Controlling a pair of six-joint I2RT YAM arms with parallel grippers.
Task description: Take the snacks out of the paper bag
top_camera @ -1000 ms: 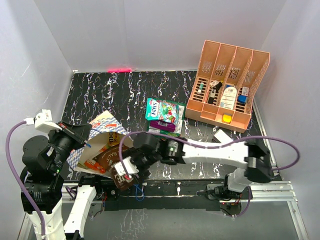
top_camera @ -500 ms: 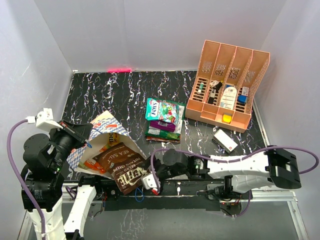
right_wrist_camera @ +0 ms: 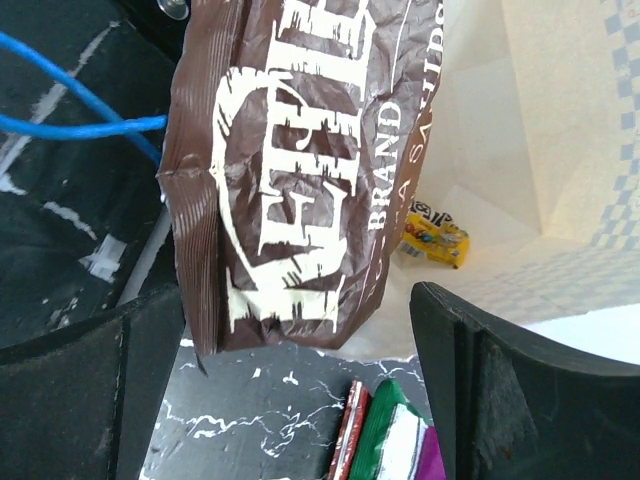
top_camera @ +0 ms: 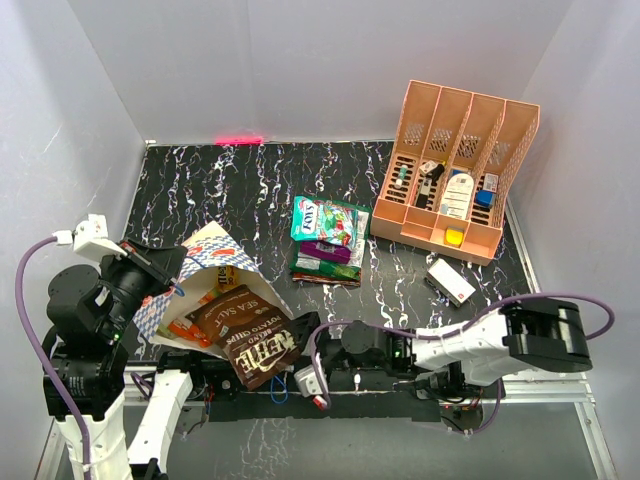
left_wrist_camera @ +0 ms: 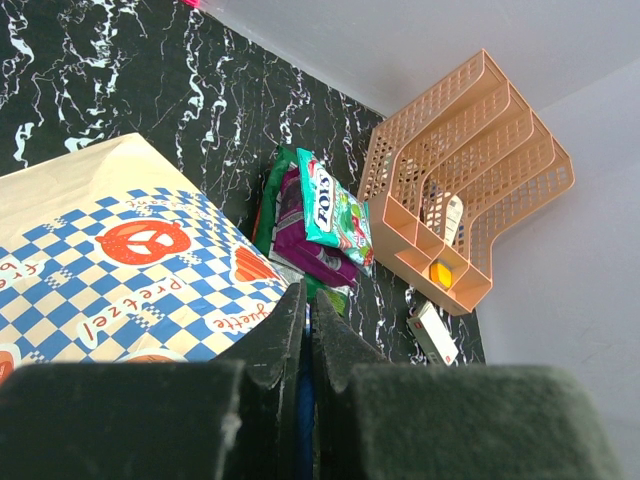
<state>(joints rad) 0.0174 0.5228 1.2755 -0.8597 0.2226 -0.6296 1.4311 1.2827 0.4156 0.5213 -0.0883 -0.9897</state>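
Note:
The paper bag (top_camera: 205,255) lies on its side at the near left, mouth open toward the front. My left gripper (top_camera: 168,284) is shut on its blue cord handle; in the left wrist view the gripper (left_wrist_camera: 307,296) has the blue cord (left_wrist_camera: 303,400) between its fingers, over the checked bag (left_wrist_camera: 110,270). A dark brown chip bag (top_camera: 262,350) lies half out of the mouth. My right gripper (top_camera: 303,362) is open and empty just right of the dark brown bag (right_wrist_camera: 290,170); its jaws (right_wrist_camera: 298,300) flank the bag's end without touching. A yellow packet (right_wrist_camera: 435,235) lies inside the paper bag.
Teal (top_camera: 328,220), purple (top_camera: 322,252) and green packets are piled mid-table. The salmon-orange file rack (top_camera: 455,170) stands at the back right, and a white-and-red box (top_camera: 450,280) lies in front of it. Both arms' bases and a blue cable (right_wrist_camera: 70,125) run along the near edge.
My right gripper pulled the dark brown chip bag out toward the near edge, let it go and drew back to the right. The left gripper kept hold of the handle.

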